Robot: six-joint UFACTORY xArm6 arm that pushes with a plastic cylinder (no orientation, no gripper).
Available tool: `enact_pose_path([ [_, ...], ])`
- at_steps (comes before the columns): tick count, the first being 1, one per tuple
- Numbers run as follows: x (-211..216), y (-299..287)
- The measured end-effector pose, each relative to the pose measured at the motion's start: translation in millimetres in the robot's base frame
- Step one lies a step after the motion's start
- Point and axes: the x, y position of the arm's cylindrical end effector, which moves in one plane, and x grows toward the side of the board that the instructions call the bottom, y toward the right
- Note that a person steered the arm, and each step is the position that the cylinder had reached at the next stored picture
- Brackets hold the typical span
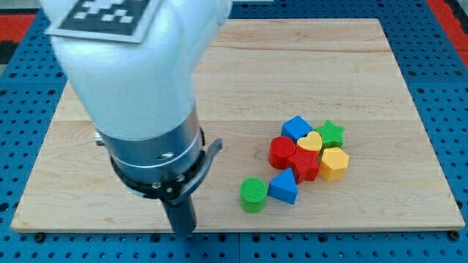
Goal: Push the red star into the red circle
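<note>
Red star sat already against the red circle, inside the cluster at the view's right. My tip, a bare rod with no claw to open or close, stood well apart at the left. I judged only a short, gentle push was needed.

A pale wooden board carries everything, and all the blocks sit on its half toward the view's right. There's a tight cluster: red circle touching the red star, blue cube at the cluster's top, yellow heart in the middle, green star and yellow hexagon on its right edge. Just below and left, a green cylinder and blue triangle stand side by side.
</note>
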Motion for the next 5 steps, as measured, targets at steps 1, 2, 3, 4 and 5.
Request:
enact_pose_path([
  [1,0,42],
  [2,0,75],
  [3,-1,122],
  [4,-1,147],
  [5,-1,149],
])
